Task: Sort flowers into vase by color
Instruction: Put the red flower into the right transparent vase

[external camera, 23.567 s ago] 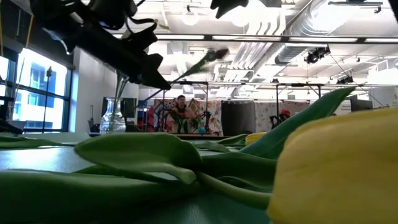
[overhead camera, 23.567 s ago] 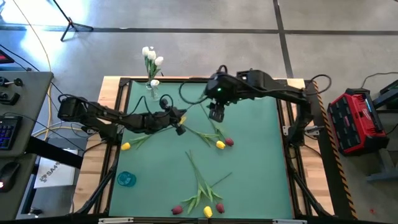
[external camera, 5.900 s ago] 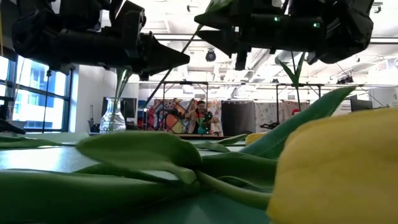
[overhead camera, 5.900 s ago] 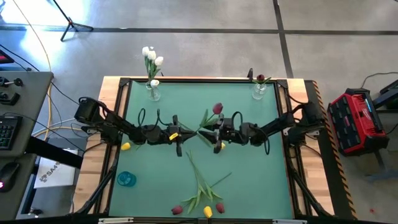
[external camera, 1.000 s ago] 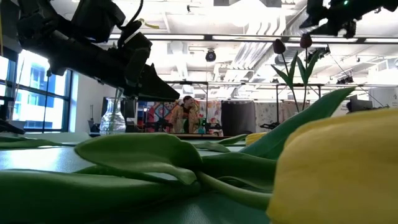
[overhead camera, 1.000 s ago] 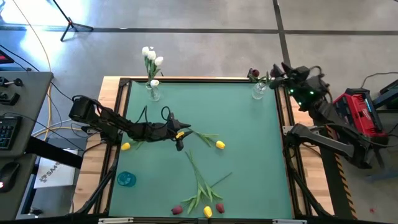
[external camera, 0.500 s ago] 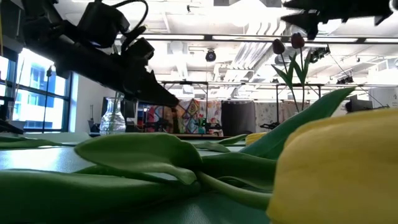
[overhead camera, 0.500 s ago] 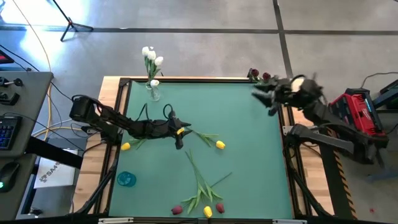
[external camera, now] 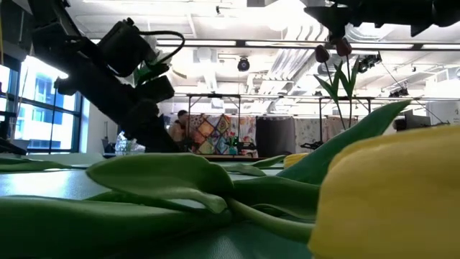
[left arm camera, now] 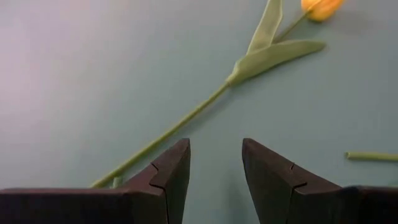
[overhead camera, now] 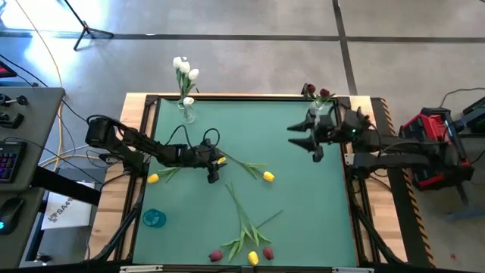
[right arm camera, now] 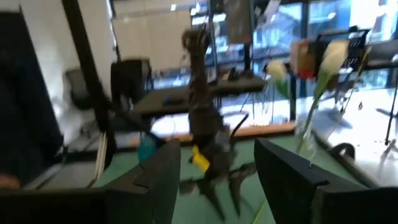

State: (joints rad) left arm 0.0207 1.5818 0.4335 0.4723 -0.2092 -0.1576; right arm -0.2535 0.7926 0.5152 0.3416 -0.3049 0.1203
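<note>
Yellow tulip [overhead camera: 267,177] lies centre frame on the surface [overhead camera: 303,212]. My left gripper [overhead camera: 212,176], open and empty, hovers beside its stem; next, close on it. Right gripper [overhead camera: 303,142] open, upper right.

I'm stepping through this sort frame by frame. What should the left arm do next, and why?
Probably lower the left gripper and close on the yellow tulip's stem: its fingers stand open and empty just above that stem, which lies flat on the mat.

Table surface [overhead camera: 295,197]: teal green. Tulip heads: white [overhead camera: 183,67], dark red [overhead camera: 315,92], yellow [overhead camera: 267,177]. Stems green. Arms black.
</note>
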